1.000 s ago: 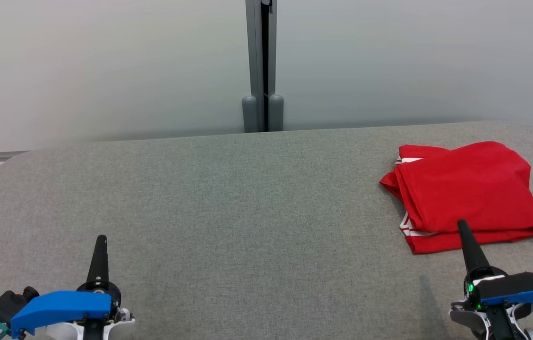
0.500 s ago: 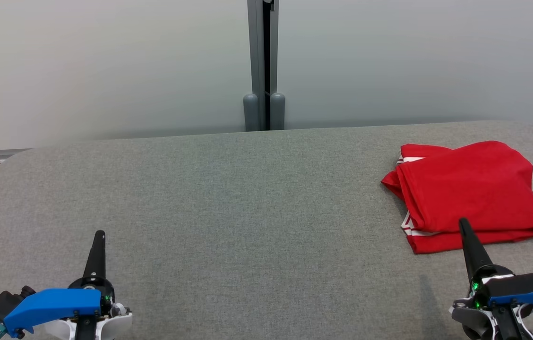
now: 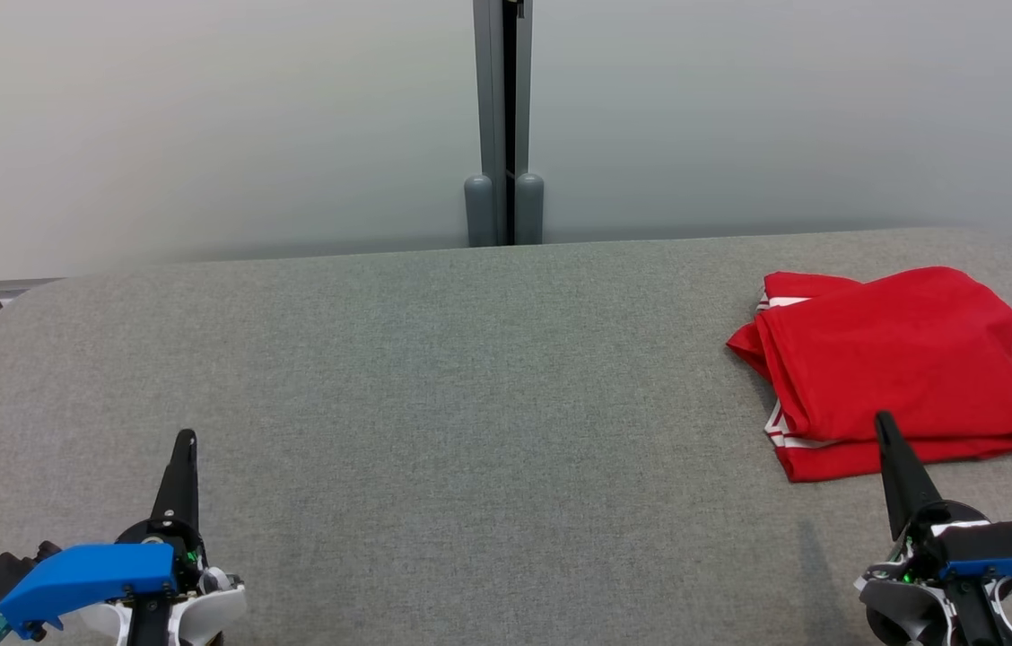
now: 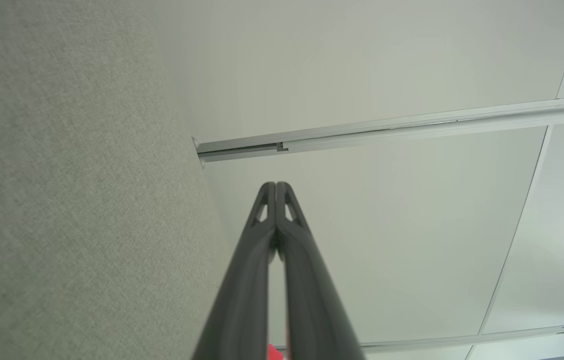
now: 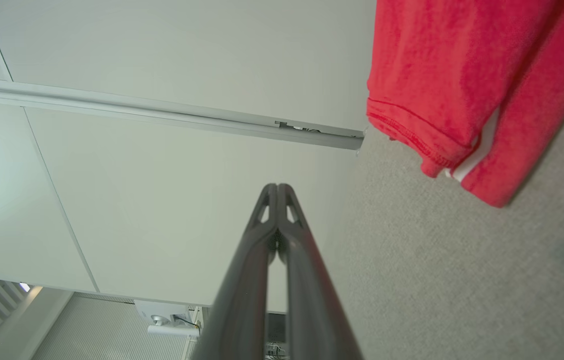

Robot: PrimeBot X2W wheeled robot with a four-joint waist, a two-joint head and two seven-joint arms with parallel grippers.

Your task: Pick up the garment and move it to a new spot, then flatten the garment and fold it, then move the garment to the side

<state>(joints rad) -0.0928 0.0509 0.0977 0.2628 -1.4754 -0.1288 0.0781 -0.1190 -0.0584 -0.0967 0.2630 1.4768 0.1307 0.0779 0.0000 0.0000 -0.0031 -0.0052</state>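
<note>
Though close, garment apart from right end effector.

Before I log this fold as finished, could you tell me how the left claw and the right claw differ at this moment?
The left claw stands over the bare grey fabric surface, far from the red garment; the right claw sits close by its near edge. In the head view the left claw's fingers lean slightly right, the right claw's lean left. Both are shut and empty.
</note>
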